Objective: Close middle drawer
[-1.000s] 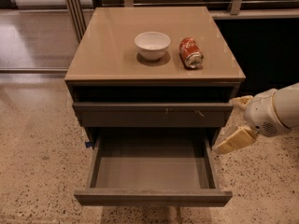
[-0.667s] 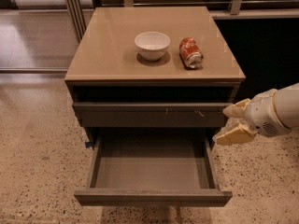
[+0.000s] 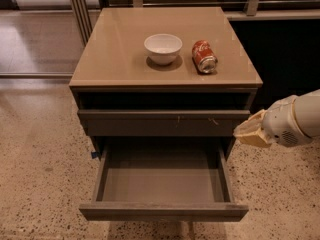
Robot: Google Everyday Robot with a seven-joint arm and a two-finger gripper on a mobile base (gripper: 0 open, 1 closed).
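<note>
- Since a second ago the gripper (image 3: 248, 132) has closed most of the way. It was spread beside the right end of the upper drawer front and still hangs level with the right end of the upper drawer front (image 3: 165, 123). Nothing else has shifted.
- At the left, the speckled floor (image 3: 40, 184) runs up to the cabinet (image 3: 125, 71), which stands square to the camera.
- On the cabinet top, a white bowl (image 3: 163, 48) sits upright near the middle.
- Just to the right of the bowl, apart from it, a red can (image 3: 204, 57) lies on its side.
- Below them, the middle drawer (image 3: 163, 212) is pulled far out, with its grey tray bare and its plain front board nearest the camera.
- At the far right, the gripper hangs off the cabinet's right side, close to it but seemingly not touching. It is nearly pressed together.
- Risk: the gripper is beside the cabinet and well behind the front board. A push from there would likely strike the upper front or the drawer's side wall rather than shut anything.
- Risk: pressing only the board's right corner could skew the drawer on its runners and jam it half shut.
- Risk: a hard shove home could jolt the cabinet, and the can on its side looks free to roll.
</note>
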